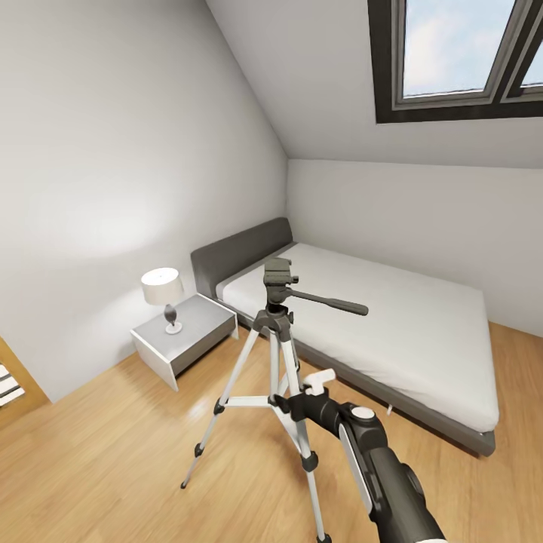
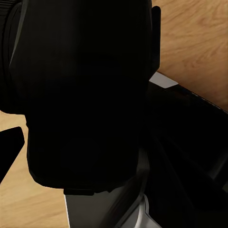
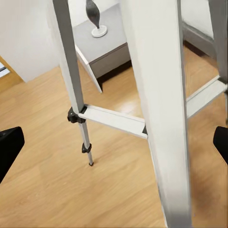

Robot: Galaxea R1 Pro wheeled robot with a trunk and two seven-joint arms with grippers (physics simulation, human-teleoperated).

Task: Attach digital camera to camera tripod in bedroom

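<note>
In the head view the camera tripod point(image 1: 275, 377) stood on the light wood floor point(image 1: 113, 467) of the bedroom, and it serves here as the landmark. To the left of the tripod and further back was a grey nightstand point(image 1: 185, 335) with a small lamp point(image 1: 164, 296) on it, against the white wall. Behind the tripod and to its right lay the bed point(image 1: 392, 332) with a white mattress, under a dark-framed skylight point(image 1: 460, 60).

The tripod head point(image 1: 277, 275) was bare, and its long pan handle point(image 1: 332, 302) pointed to the right. So the attaching was not yet done.

In the left wrist view a large black boxy body, most likely the digital camera point(image 2: 80, 95), sat very close before the lens. It seemed to be carried by the left hand, but the fingers did not show clearly, so one cannot tell how they stood.

The right gripper point(image 1: 320, 381) was just in front of the tripod, near the leg braces. In the right wrist view its two dark fingertips point(image 3: 9, 147) stood wide apart, with a silver leg point(image 3: 159, 118) between them and nothing gripped.

By this judgement, the approach was finished; raising the camera to the head and fixing it there remained.
</note>
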